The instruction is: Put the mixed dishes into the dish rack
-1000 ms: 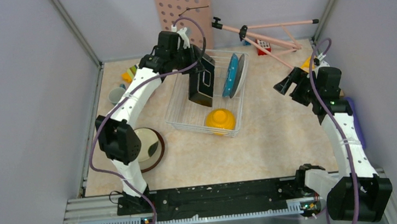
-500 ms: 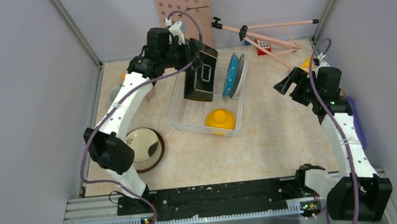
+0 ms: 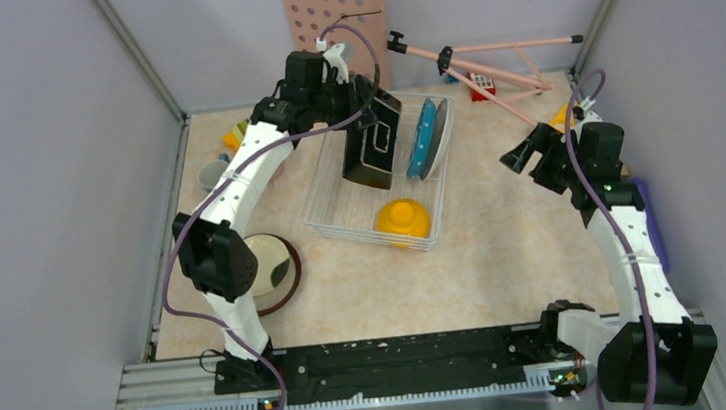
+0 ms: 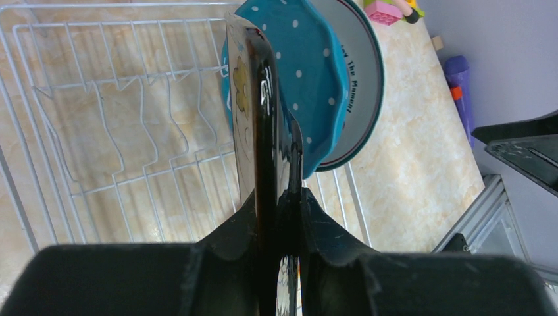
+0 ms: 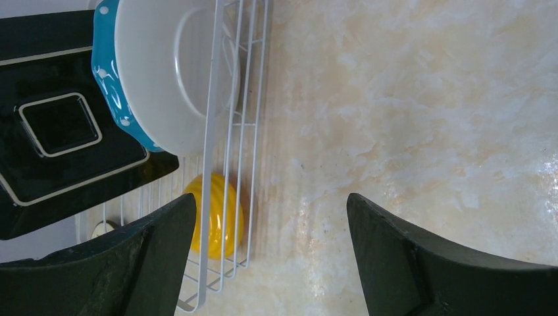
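Left pincer [image 4: 279, 197]: clenched on square flowered black-rimmed plate [image 3: 371, 149] over dish rack [image 3: 332, 220]. Racked beside it: teal dotted plate [image 4: 309, 79], white plate [image 4: 360, 72], yellow bowl [image 3: 403, 218]. Unracked at left: brown-rimmed cream plate [image 3: 280, 273], teal mug [image 3: 212, 171].

The left arm [image 3: 236, 177] and right arm [image 3: 636, 269] are each built from white link shells joined by black joint housings, with a purple cable [image 3: 168, 289] routed loosely outside the links. The left gripper [image 4: 279, 197] and right gripper [image 5: 270, 201] have matte black, wedge-shaped fingers. Both bases are bolted to a black rail [image 3: 403, 354].
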Controlling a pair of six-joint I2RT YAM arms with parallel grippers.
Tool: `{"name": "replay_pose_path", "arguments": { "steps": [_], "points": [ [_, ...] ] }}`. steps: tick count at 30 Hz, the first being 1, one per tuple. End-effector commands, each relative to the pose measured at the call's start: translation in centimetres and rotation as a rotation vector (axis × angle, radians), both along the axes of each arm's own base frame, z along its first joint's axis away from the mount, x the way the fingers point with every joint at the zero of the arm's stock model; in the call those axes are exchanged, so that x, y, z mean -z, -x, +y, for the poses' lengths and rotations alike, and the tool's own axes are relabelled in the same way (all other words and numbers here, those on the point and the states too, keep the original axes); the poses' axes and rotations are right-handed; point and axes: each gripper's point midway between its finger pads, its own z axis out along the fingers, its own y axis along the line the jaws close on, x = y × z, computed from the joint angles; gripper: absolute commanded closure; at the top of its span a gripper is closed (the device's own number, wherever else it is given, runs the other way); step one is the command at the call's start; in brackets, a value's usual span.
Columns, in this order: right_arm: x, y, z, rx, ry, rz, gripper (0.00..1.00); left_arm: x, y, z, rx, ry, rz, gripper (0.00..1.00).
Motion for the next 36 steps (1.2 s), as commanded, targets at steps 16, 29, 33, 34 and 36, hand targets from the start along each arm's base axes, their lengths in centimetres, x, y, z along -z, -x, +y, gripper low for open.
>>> {"name": "replay_pose_path", "arguments": {
  "steps": [16,29,33,34,36],
  "points": [
    [-0.8,-0.6,0.1,-0.018,0.006,-0.042,0.17,-6.8,-4.7,-2.6,-0.009,0.104,-0.211,1.00],
    [-0.5,-0.6,0.1,-0.017,0.006,-0.037,0.17,-3.9,-6.3,-4.9,-0.039,0.065,-0.154,0.59],
    [-0.6,-0.5,0.1,-0.018,0.006,-0.037,0.17,-3.3,-6.2,-5.2,-0.034,0.073,-0.133,0.57],
    [-0.6,-0.5,0.1,-0.017,0.005,-0.038,0.17,-3.1,-6.2,-5.2,-0.032,0.074,-0.126,0.55],
    [-0.6,-0.5,0.1,-0.017,0.006,-0.037,0.17,-3.1,-6.0,-5.4,-0.022,0.081,-0.119,0.54]
  ]
}}
